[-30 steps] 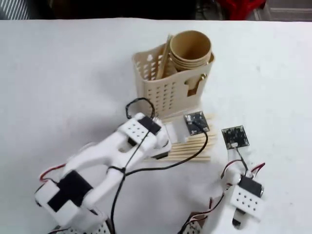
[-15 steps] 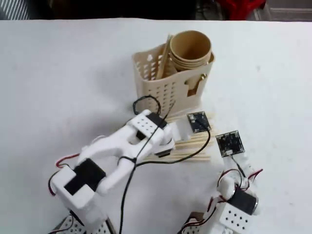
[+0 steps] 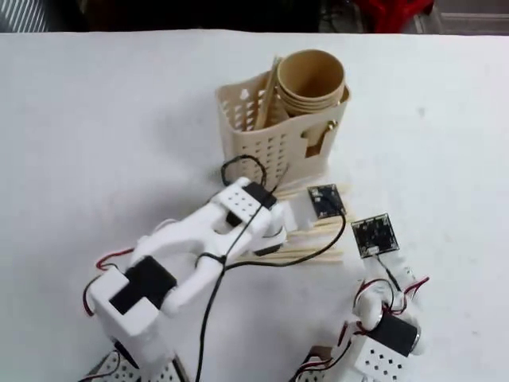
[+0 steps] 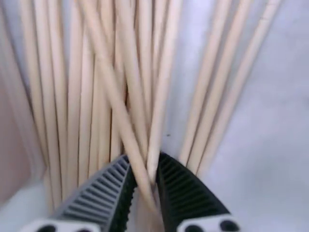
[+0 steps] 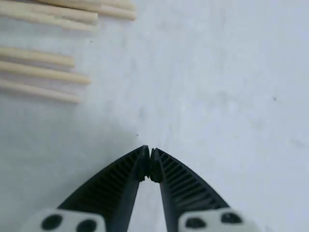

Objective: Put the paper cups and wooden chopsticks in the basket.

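Chopsticks [image 3: 316, 253] lie in a loose pile on the white table [image 3: 119, 119], just in front of the basket [image 3: 270, 147], which holds a stack of paper cups [image 3: 312, 79] and a lone stick [image 3: 267, 91] leaning at its rim. Left gripper [image 4: 142, 168] is down on the pile, jaws drawn nearly together, pinching a stick or two that cross between them. Right gripper [image 5: 148, 166] sits near the pile's ends over bare table, jaws closed tip to tip, gripping nothing.
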Tool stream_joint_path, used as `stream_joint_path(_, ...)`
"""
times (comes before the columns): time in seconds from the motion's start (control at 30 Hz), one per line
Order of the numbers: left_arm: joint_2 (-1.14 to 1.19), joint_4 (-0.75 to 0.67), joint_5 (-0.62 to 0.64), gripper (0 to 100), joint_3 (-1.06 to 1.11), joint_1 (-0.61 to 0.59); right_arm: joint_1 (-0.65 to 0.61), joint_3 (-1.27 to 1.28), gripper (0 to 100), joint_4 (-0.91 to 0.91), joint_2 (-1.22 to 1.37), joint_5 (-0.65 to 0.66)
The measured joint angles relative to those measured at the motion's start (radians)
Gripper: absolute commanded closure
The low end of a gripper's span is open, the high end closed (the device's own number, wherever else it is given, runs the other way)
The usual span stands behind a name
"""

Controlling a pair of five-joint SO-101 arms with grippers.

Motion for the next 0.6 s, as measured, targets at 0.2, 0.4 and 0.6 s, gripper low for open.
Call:
stream_joint_path(0.2, -0.048, 0.074, 0.000, 95, -0.006, 0.000, 0.000, 0.000, 98.1, 0.000, 0.000, 0.000)
stream_joint_path(0.4, -0.120, 0.170, 0.000, 92, -0.006, -0.002, 0.000, 0.000, 98.1, 0.000, 0.000, 0.000)
stream_joint_path(0.6, -0.127, 0.163, -0.075, 92, 0.087, -0.063, 0.000, 0.000, 98.1, 0.000, 0.000, 0.000)
